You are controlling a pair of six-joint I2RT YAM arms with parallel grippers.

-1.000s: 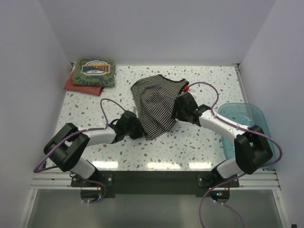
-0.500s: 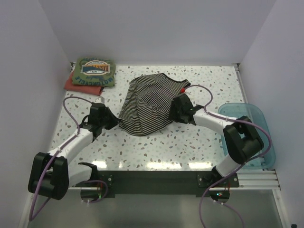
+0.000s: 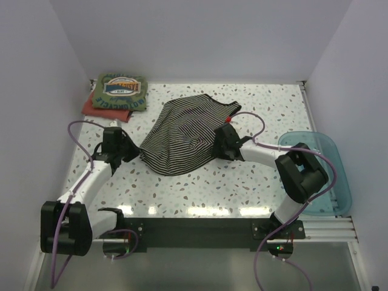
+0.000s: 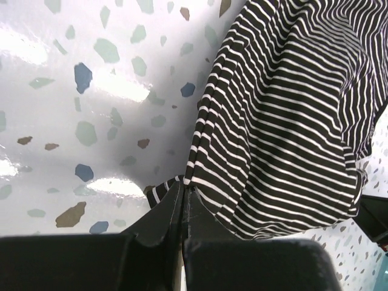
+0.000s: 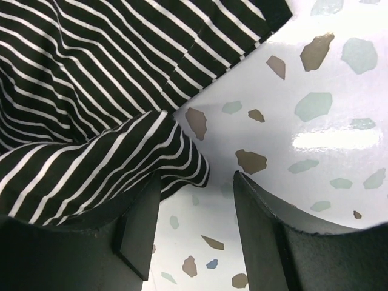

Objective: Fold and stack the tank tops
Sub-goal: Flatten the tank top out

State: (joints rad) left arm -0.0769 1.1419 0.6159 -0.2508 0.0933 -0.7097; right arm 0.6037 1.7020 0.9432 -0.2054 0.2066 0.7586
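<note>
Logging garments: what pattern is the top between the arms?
Striped top: black and white; left wrist view.

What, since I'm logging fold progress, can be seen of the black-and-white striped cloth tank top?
The black-and-white striped cloth tank top looks like thin, soft knit with narrow stripes and a black band along its far edge. It lies rumpled and partly bunched, not folded, in the middle of the speckled table. The left gripper is shut on its left hem. The right gripper is open at its right edge, with a cloth corner reaching into the gap between the fingers.
</note>
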